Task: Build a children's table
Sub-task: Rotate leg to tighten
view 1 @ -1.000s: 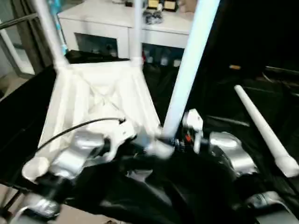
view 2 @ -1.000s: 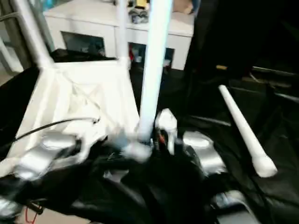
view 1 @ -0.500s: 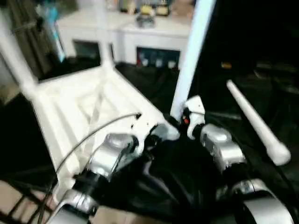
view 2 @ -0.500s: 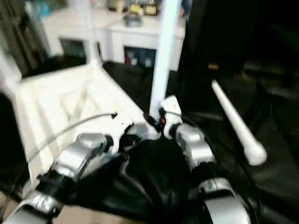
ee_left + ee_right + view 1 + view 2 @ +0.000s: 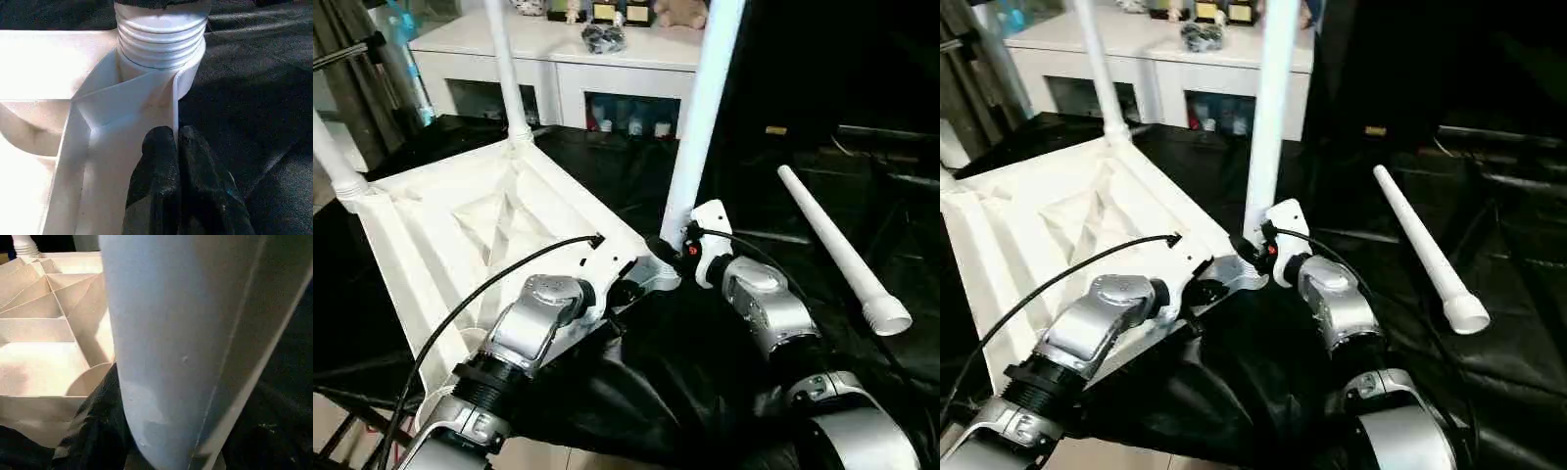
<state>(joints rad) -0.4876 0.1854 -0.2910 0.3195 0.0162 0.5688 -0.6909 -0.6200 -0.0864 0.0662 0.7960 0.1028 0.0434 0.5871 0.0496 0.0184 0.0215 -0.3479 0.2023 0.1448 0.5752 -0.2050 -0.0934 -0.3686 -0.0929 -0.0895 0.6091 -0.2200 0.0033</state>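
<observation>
**Four lenses closing in on one table corner**

The two head cameras are looking forward and down over silver forearms, sharing the upturned tabletop [image 5: 460, 235] and a white cabinet [image 5: 558, 59] behind. The left wrist camera is peering close along its shut black fingers [image 5: 161, 171] at a threaded leg [image 5: 161, 34]; the right wrist camera is pressing nearer still.

The tabletop [image 5: 460, 235] lies underside up, left of the right hand [image 5: 668, 257]; 3 legs [image 5: 700, 108] stand in its corner sockets, 1 just ahead of that hand; a loose leg [image 5: 837, 247] lies well right; the cabinet [image 5: 558, 59] stands behind.
</observation>
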